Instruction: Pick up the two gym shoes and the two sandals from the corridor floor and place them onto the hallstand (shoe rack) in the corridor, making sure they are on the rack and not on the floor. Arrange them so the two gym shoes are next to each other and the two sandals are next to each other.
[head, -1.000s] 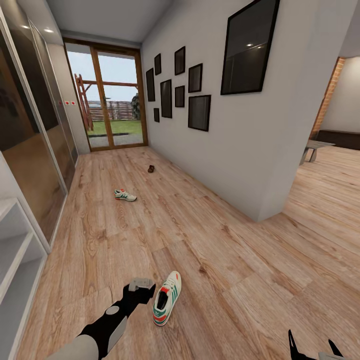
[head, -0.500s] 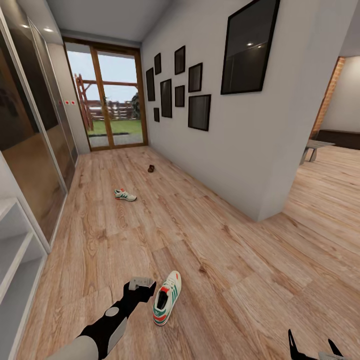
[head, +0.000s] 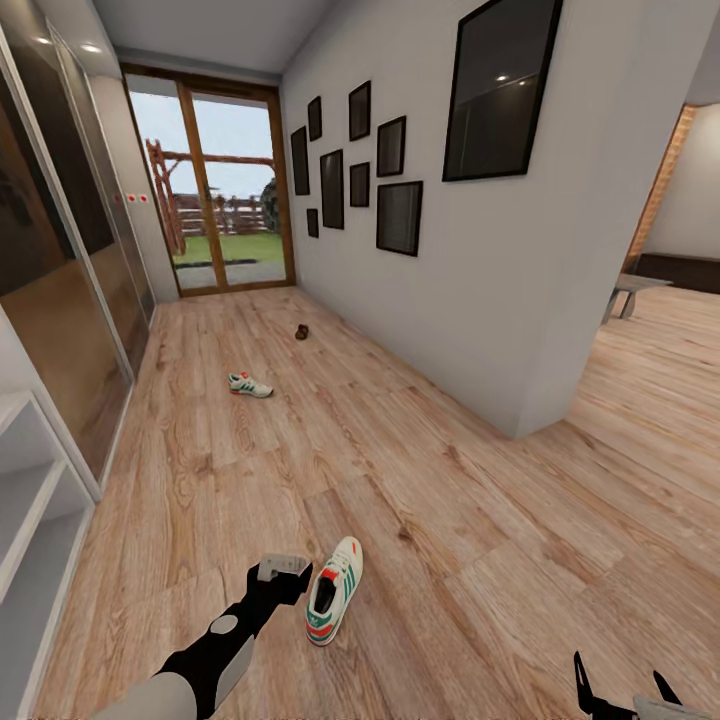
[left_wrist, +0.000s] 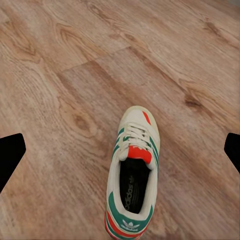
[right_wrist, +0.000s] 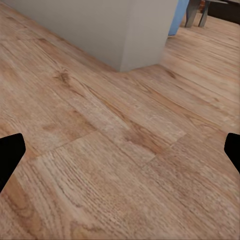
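Note:
One gym shoe (head: 333, 590), cream-white with green stripes and an orange-red heel, lies on the corridor floor (head: 400, 470) close in front of me. My left gripper (head: 283, 570) hovers just to its left. In the left wrist view it (left_wrist: 120, 152) is open, its fingertips (left_wrist: 10, 155) wide apart above that gym shoe (left_wrist: 132, 175). The second gym shoe (head: 249, 385) lies farther down the corridor, and a dark brown sandal (head: 301, 332) beyond it. The pale grey hallstand (head: 30, 500) stands at the left edge. My right gripper (head: 622, 690) is open over bare floor (right_wrist: 120, 150).
Mirrored wardrobe doors (head: 60, 300) line the left wall. A white wall corner (head: 530, 400) with black picture frames juts out on the right, with an opening to another room behind it. Glass doors (head: 215, 200) close the far end.
The whole picture has shifted slightly, so the head camera moved a little. Both grippers and the near gym shoe keep their places.

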